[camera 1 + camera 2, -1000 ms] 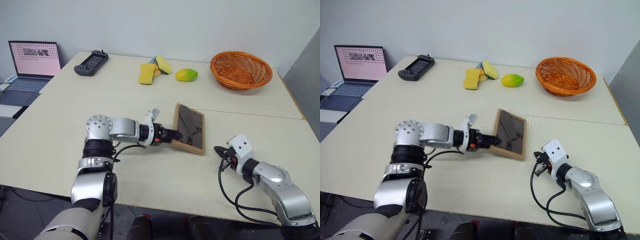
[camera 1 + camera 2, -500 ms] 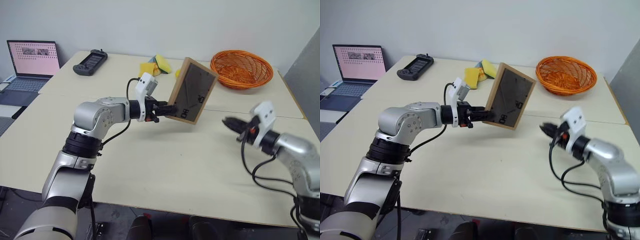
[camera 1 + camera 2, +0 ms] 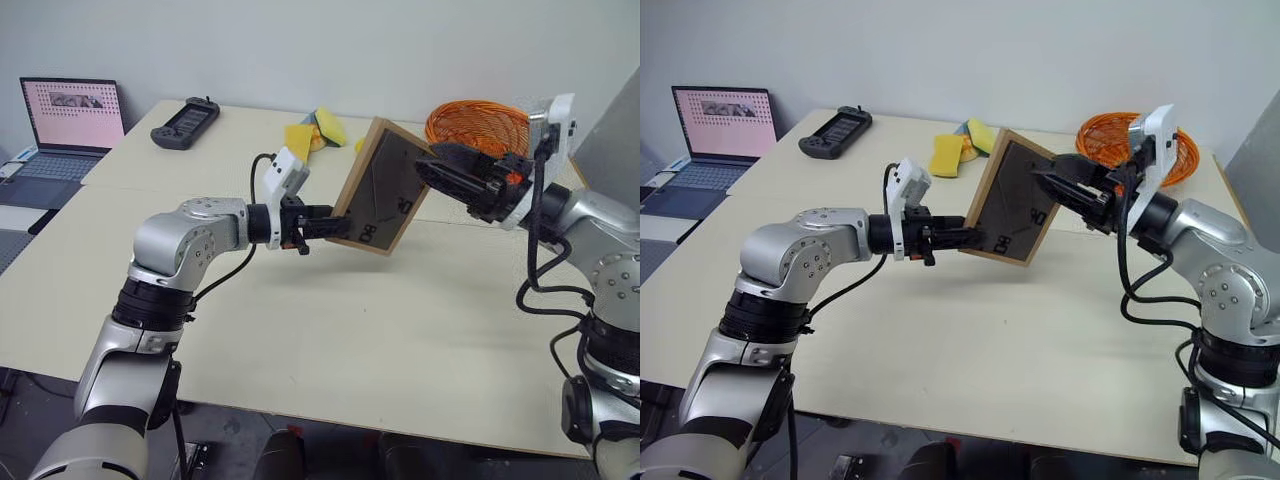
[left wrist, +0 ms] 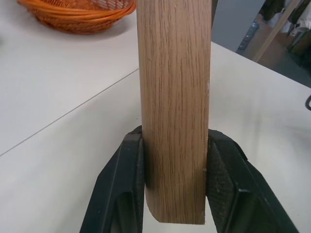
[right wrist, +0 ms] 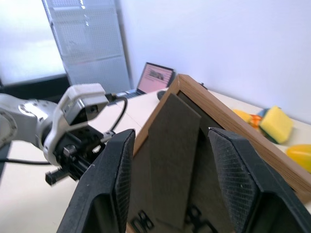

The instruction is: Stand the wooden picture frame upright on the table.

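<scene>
1. Frame first: the small rectangular light-wood picture frame (image 3: 383, 187) with the dark grey back is up in the air over the pale cream-beige flat table (image 3: 330, 330), not touching it, tilted, grey back with its black marks facing the head camera.
2. Left tool (image 4: 176, 187) is clenched on the frame's lower wooden edge, one black finger (image 4: 124, 189) pressed against each side of the wood in the left wrist view. The arm reaches across from the left, roughly level.
3. Right tool (image 3: 447, 172) is partly open, holding nothing. Its black fingers (image 5: 112, 179) sit on either side of the frame's stand flap (image 5: 171, 155) in the right wrist view, right up near the frame's top right part in the head views. Can't tell if a fingertip actually touches the back.
4. Other stuff on the far table: an orange woven wicker basket (image 3: 470, 115) behind the right arm, some yellow sponges (image 3: 958, 148) stacked together, and a black handheld controller (image 3: 185, 122) near the far left corner.
5. An open laptop with a pinkish screen (image 3: 70, 108) sits off to the far left on a separate surface beside the table.
6. A seam runs across between the near tabletop and the far one, and the frame hangs roughly above it.
</scene>
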Robot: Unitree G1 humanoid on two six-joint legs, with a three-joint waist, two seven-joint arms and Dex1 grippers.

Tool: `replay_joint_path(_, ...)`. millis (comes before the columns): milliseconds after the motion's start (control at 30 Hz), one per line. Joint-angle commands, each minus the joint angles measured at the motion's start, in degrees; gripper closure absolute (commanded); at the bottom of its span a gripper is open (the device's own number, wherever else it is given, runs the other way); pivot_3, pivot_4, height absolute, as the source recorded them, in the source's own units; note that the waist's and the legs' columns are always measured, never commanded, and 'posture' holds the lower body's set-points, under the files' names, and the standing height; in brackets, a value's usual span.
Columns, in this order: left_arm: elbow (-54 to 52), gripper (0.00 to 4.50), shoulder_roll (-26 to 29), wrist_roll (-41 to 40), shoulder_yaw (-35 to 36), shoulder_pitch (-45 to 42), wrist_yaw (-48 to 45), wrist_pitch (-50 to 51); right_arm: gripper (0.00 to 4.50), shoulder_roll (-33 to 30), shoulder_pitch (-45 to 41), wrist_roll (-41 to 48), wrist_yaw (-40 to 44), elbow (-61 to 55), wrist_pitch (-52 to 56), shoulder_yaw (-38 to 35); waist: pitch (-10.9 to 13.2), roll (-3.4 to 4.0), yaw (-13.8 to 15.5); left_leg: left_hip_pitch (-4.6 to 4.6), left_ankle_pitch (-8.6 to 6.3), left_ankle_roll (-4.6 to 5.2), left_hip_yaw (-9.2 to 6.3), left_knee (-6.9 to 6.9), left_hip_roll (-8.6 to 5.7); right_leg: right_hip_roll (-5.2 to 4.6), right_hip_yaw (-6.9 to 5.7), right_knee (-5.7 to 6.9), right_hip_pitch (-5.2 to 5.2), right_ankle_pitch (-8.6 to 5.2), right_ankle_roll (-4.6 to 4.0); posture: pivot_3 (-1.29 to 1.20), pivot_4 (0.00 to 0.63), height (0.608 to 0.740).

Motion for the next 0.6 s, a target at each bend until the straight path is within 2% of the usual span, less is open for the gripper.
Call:
replay_joint_path(33, -4.12, 3.17, -0.6, -0.8, 2.58, -0.96, -0.69, -0.48, 1.98, 1.48, -0.65, 2.33, -1.62, -1.08, 0.09, 0.43, 0.0, 0.01, 0.0, 0.0, 0.0, 0.0, 0.0, 0.0, 0.0, 0.0, 0.0, 0.0, 0.0, 0.0, 0.0, 0.0, 0.15, 0.74)
replay_joint_path(333, -5.51, 3.17, -1.23, -1.09, 3.2, -1.25, -0.93, 0.92, 1.98, 1.92, -0.47, 1.43, -1.79, 1.65, -1.48, 1.76, 0.01, 0.01, 0.0, 0.0, 0.0, 0.0, 0.0, 0.0, 0.02, 0.0, -0.01, 0.02, -0.03, 0.0, 0.0, 0.0, 0.15, 0.74)
replay_joint_path(600, -5.28, 3.17, -1.52, -0.91, 3.83, -1.53, -0.64, 1.56, 1.98, -1.0, 1.64, -0.83, -0.18, 4.43, -3.72, 1.3, 0.01, 0.01, 0.0, 0.0, 0.0, 0.0, 0.0, 0.0, 0.02, 0.0, -0.02, 0.01, -0.03, 0.0, 0.0, 0.0, 0.15, 0.74)
